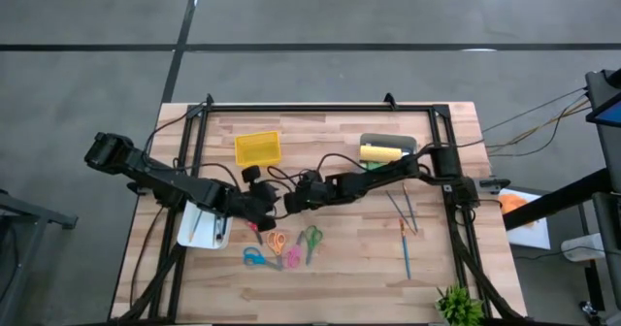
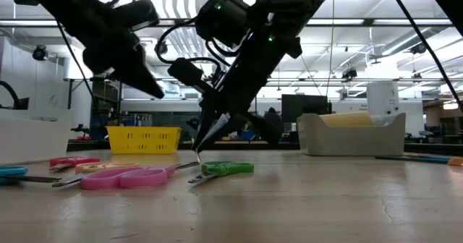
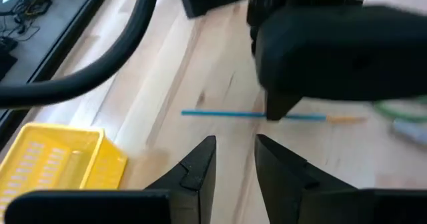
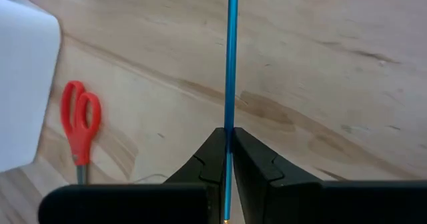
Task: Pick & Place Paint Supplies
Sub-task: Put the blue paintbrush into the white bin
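My right gripper (image 4: 227,144) is shut on a thin teal brush (image 4: 231,57) with an orange end (image 3: 347,119). It stands over the middle of the table (image 1: 287,206), fingers slanting down (image 2: 206,138). My left gripper (image 3: 235,157) is open, close beside it on its left (image 1: 260,208), and touches nothing. Two more brushes (image 1: 402,210) and a teal one (image 1: 406,250) lie flat on the table's right part. A yellow bottle (image 1: 381,153) lies in a grey bin (image 1: 388,140) near the far edge. My right gripper pinches the teal brush's shaft (image 4: 230,121) between its two fingers, nearer the orange end than the other. The fingers come slanting down from the table's right and lie across the shaft. The long teal part (image 3: 220,114) sticks out past them. I cannot tell whether the brush is clear of the table.
A white tray (image 1: 199,227) sits under the left arm. A yellow basket (image 1: 257,148) stands at the far left. Several scissors, red (image 4: 80,124), green (image 2: 226,168), pink (image 2: 119,178) and blue (image 1: 256,258), lie near the table's near edge. A plant (image 1: 458,307) is at the near right corner.
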Motion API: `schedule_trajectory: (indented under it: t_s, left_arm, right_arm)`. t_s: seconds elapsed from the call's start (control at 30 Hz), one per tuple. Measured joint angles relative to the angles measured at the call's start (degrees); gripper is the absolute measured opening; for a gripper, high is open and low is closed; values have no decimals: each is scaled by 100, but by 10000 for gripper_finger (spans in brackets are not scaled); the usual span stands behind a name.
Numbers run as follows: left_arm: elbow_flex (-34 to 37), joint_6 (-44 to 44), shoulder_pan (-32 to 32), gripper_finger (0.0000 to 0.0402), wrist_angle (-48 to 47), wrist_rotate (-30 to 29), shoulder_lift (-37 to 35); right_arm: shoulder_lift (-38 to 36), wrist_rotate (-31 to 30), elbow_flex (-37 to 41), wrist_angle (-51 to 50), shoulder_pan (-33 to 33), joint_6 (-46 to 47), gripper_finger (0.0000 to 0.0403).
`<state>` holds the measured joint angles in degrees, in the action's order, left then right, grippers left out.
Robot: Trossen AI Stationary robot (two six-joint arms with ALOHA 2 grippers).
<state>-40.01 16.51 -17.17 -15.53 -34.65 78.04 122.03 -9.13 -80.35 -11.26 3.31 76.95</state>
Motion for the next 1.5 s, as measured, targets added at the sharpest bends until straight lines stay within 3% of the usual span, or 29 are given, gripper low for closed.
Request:
schedule_trajectory:
  t_s: [0.17,1.3,1.5]
  left_arm:
    - [0,-2,0,104,-366,-2,0]
    - [4,-1,0,104,-365,0,-4]
    - [7,-2,0,104,-369,0,-4]
  right_arm:
    - [38,0,30,-16,0,-82,18]
    - [113,4,104,-9,4,-263,19]
    - [108,14,106,15,4,-323,57]
